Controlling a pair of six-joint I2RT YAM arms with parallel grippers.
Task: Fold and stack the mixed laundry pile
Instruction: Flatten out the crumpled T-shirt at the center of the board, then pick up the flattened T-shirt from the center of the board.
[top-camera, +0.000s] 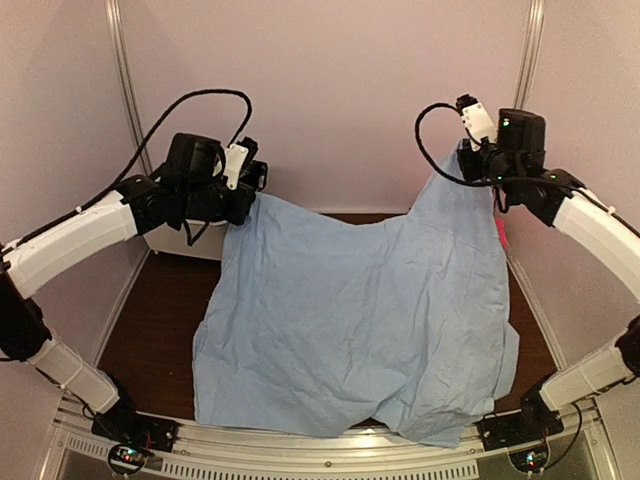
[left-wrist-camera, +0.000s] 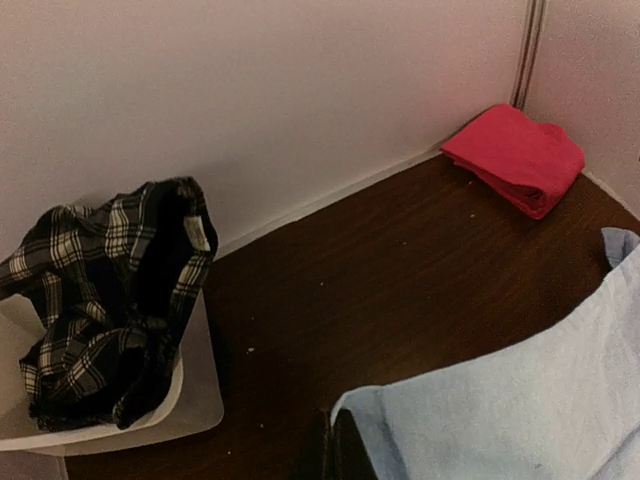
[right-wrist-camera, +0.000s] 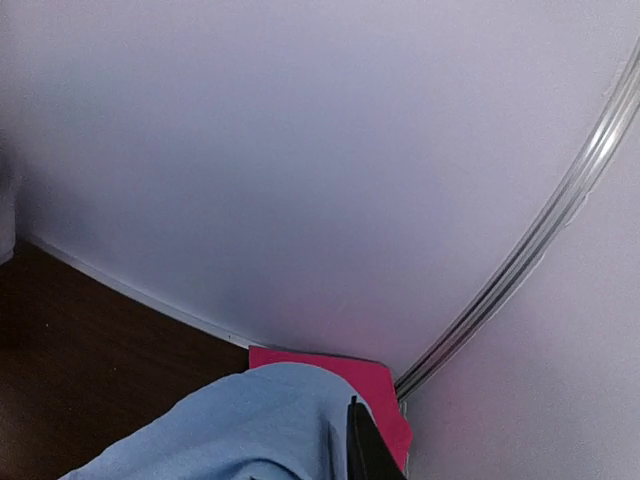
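Two corners of the light blue shirt (top-camera: 360, 310) are pinched and raised. The left gripper (top-camera: 248, 190) holds one in the upper left of the top view, and the right gripper (top-camera: 467, 152) holds the other in the upper right, noticeably higher. Each claw looks clenched on the fabric, since the cloth hangs from it and drapes over a dark finger in each wrist view. The rest of the shirt hangs in the air over the middle of the dark brown table (left-wrist-camera: 400, 270), its lower hem swinging by the near rail (top-camera: 250, 447) at the bottom of the frame. We judge this to be the spreading step, before any fold. Next we need both grippers level, the cloth drawn taut and laid flat, clear of that edge. The pink-red cloth (left-wrist-camera: 515, 155) sits folded in the upper right of the left wrist view, in the corner where the pale lilac walls (top-camera: 330, 80) meet. The plaid garment (left-wrist-camera: 110, 290) is heaped unfolded in the white tub (left-wrist-camera: 195, 400) at lower left
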